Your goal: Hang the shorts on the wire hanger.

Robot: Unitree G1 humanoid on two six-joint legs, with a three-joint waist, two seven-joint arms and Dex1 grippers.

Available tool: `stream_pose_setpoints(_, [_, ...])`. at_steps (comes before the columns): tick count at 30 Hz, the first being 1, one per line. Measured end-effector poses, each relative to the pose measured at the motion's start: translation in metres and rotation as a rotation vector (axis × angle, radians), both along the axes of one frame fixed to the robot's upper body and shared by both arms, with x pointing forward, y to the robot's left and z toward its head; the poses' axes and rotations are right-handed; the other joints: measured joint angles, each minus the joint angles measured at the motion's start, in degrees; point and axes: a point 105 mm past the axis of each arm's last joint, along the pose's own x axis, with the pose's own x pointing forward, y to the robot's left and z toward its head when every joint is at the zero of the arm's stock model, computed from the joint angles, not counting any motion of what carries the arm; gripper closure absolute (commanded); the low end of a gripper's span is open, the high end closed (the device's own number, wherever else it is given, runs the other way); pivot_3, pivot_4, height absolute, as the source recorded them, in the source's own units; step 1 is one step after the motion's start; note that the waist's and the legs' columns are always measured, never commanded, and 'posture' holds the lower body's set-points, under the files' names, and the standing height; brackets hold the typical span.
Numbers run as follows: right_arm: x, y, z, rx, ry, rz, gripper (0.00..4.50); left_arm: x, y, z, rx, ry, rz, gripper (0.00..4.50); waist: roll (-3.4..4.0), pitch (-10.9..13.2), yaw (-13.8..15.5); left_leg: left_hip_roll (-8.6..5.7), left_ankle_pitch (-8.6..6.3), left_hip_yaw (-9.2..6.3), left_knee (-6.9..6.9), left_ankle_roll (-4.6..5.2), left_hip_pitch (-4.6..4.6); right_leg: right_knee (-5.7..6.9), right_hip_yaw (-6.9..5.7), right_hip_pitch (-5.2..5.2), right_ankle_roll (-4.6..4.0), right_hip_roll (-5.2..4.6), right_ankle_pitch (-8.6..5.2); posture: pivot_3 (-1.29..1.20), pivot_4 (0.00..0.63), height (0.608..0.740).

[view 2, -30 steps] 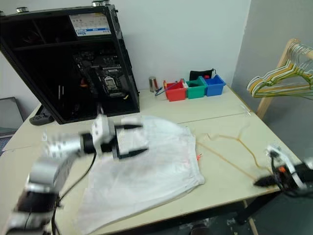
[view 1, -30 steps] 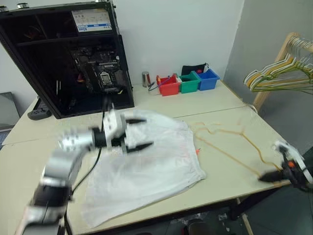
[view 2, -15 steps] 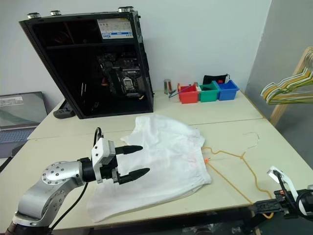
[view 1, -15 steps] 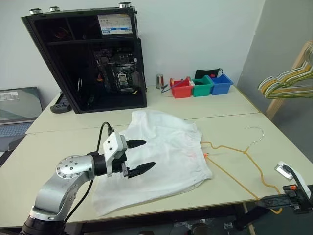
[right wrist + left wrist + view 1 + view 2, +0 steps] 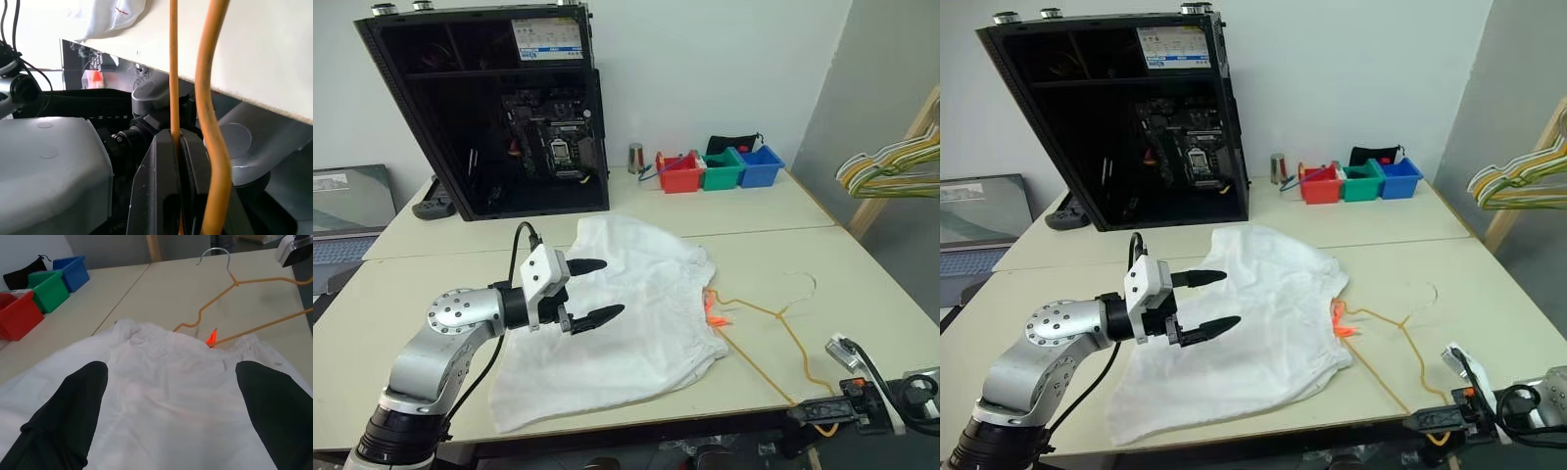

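Head views: the shorts (image 5: 626,313) are lying spread on the bench (image 5: 862,284); the left gripper (image 5: 595,291) is hovering over them, fingers fully apart and holding nothing. The wire hanger (image 5: 773,323) is held with its far end just inside the waistband, its near corner overhanging the bench edge.
Left wrist view: the orange tie (image 5: 211,338) is touching the hanger's lower bar; open bench is lying beyond.
Right wrist view: the right gripper (image 5: 177,147) is sitting below the bench edge, fingers pinched tight on the hanger wire (image 5: 174,73).
Advice: judging from this, lift the waistband while sliding the hanger in, keeping the wire off the bench edge.
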Motion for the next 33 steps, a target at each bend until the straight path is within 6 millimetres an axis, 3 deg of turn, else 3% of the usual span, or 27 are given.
stream_pose_setpoints(8, [0.001, 0.003, 0.002, 0.025, 0.048, -0.027, 4.50, 0.000, 0.001, 0.000, 0.009, -0.014, 0.000, 0.01, -0.05, 0.11, 0.23, 0.03, 0.00, -0.03, -0.01, 0.00, 0.01, -0.01, -0.07, 0.02, 0.00, 0.00, 0.00, -0.08, 0.023, 0.740])
stream_pose_setpoints(13, [0.021, 0.007, 0.015, 0.113, 0.047, -0.088, 4.50, -0.001, 0.002, -0.002, 0.016, -0.012, 0.005, 0.01, -0.02, 0.32, 0.24, 0.03, 0.00, -0.03, -0.03, 0.00, 0.00, -0.01, -0.07, -0.01, 0.01, 0.00, 0.00, -0.06, 0.016, 0.740])
stream_pose_setpoints(17, [0.050, 0.012, 0.034, 0.215, 0.017, -0.138, 4.50, -0.005, 0.006, -0.006, 0.026, 0.004, 0.015, 0.01, 0.03, 0.54, 0.33, 0.07, -0.01, 0.00, -0.06, 0.01, 0.00, -0.01, -0.12, -0.05, 0.00, -0.02, 0.01, -0.06, 0.010, 0.740])
stream_pose_setpoints(24, [0.061, 0.029, 0.029, 0.187, -0.006, -0.109, 4.50, -0.005, 0.005, -0.006, 0.028, 0.001, 0.014, 0.01, 0.09, 0.47, 1.46, -0.01, 0.00, -0.12, 0.03, 0.00, -0.70, -0.08, -0.14, -0.64, 0.02, -0.01, 0.08, -0.05, 0.000, 0.740])
stream_pose_setpoints(33, [0.027, 0.026, 0.008, 0.156, 0.137, -0.087, 4.50, -0.002, 0.007, 0.000, 0.046, -0.035, 0.007, 0.01, 0.28, 0.33, 2.20, -0.04, -0.01, 0.00, -0.03, 0.01, -0.79, -0.55, -0.10, -0.57, 0.06, -0.02, 0.11, -0.04, 0.000, 0.740])
